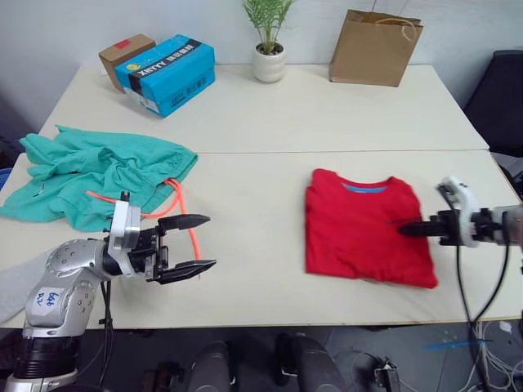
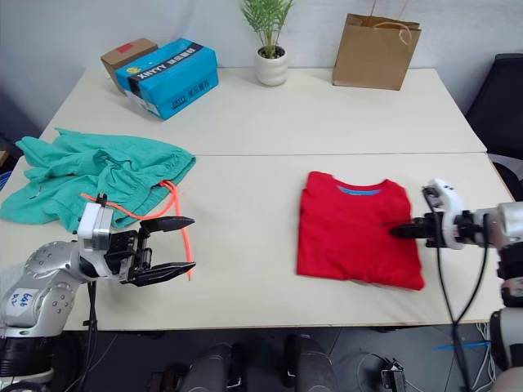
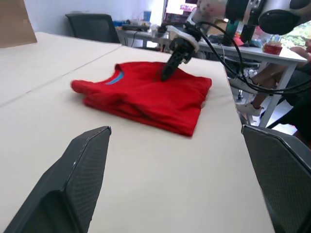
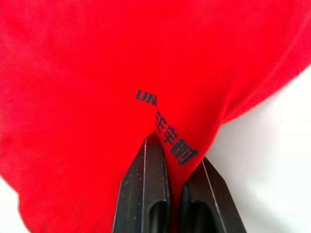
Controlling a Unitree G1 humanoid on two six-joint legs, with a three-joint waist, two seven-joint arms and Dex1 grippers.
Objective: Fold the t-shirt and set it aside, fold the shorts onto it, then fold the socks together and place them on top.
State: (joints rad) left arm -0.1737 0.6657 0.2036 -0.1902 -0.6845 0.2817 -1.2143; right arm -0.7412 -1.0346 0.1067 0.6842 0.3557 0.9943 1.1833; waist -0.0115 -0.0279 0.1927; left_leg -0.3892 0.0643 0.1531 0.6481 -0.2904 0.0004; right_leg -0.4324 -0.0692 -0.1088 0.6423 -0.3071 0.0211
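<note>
The red t-shirt (image 1: pixel 364 233) lies folded into a rectangle right of the table's middle, blue neck band facing the far side. My right gripper (image 1: pixel 406 229) is shut on a pinch of its fabric near the right edge; the right wrist view shows the printed cloth caught between the fingers (image 4: pixel 146 184). The teal shorts (image 1: pixel 90 171) lie crumpled at the left, their orange drawstring (image 1: pixel 181 204) trailing toward the front. My left gripper (image 1: pixel 211 241) hovers open just beside that drawstring, holding nothing. A pale grey patch, possibly the socks (image 1: pixel 12 286), lies at the front left edge.
At the back stand a blue carton (image 1: pixel 167 72), a brown box (image 1: pixel 124 53), a potted plant (image 1: pixel 269 61) and a paper bag (image 1: pixel 376 47). A black chair (image 1: pixel 498 90) is off the right side. Bare table (image 1: pixel 253 212) separates the two garments.
</note>
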